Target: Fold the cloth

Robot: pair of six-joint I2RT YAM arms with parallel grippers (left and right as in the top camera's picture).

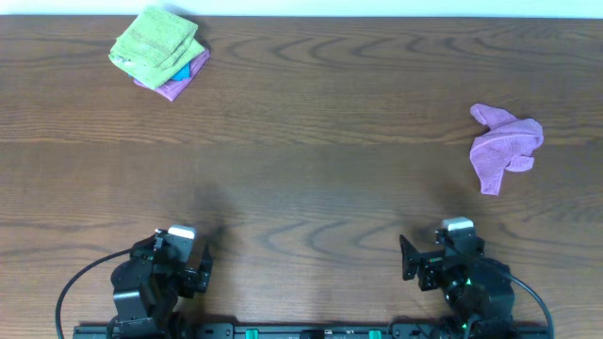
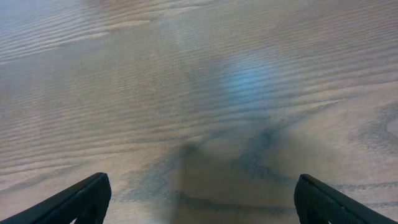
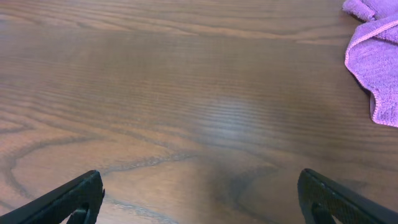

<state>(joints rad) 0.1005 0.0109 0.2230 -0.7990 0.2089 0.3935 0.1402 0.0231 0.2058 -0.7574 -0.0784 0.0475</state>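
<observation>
A crumpled purple cloth (image 1: 504, 145) lies on the wooden table at the right. Its edge shows at the top right of the right wrist view (image 3: 377, 62). My right gripper (image 1: 445, 247) rests at the near edge, well short of the cloth; its fingers (image 3: 199, 199) are spread wide and empty. My left gripper (image 1: 179, 247) rests at the near left; its fingers (image 2: 200, 198) are also spread wide and empty over bare wood.
A stack of folded cloths (image 1: 160, 52), green on top with blue and purple below, sits at the far left corner. The wooden table (image 1: 311, 160) spans the whole view.
</observation>
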